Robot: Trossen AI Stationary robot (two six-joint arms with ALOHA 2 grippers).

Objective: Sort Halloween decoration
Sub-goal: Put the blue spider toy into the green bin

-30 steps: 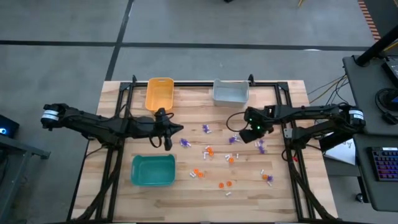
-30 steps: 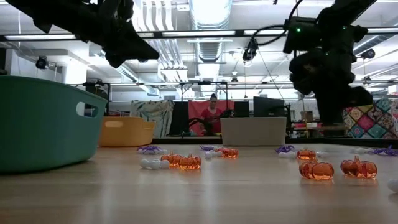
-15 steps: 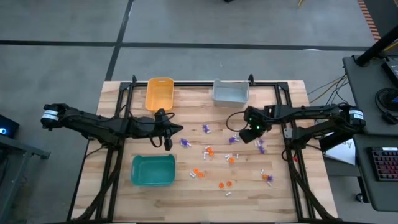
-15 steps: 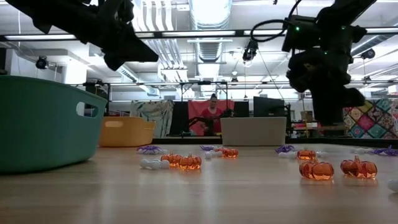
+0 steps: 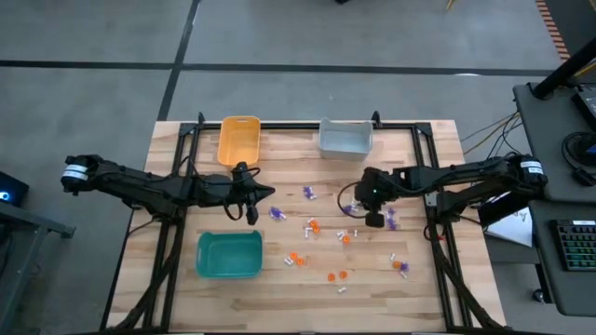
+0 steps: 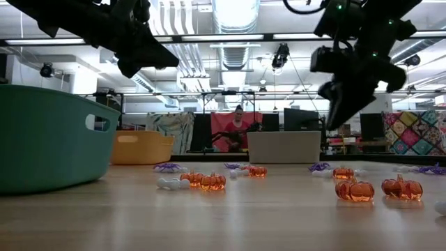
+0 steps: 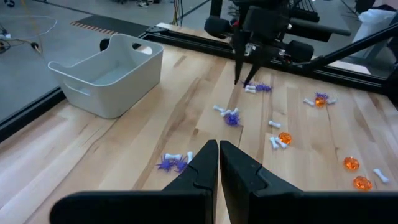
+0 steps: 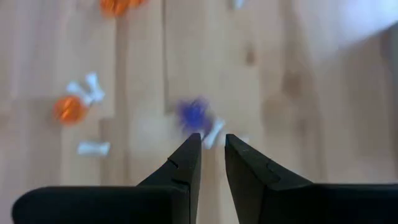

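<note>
While trinkets [image 5: 317, 226] dot the wooden table [image 5: 419, 288], left gripper [image 5: 253, 216] is pressed together; right gripper [image 5: 373, 220] slightly spread.

Right wrist view: purple trinket [image 8: 194, 114] smeared by blur, shape unreadable. Orange trinket [image 8: 121, 5] cut by frame edge. Low view: teal bin [image 6: 49, 139] cropped at the edge; its contents hidden behind its wall.

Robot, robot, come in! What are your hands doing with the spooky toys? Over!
Right hand slightly open, empty, above a purple spiky trinket. Left hand shut, empty, waiting near the orange-yellow bin. Trinkets lie scattered on the table. Nothing in the way.
</note>
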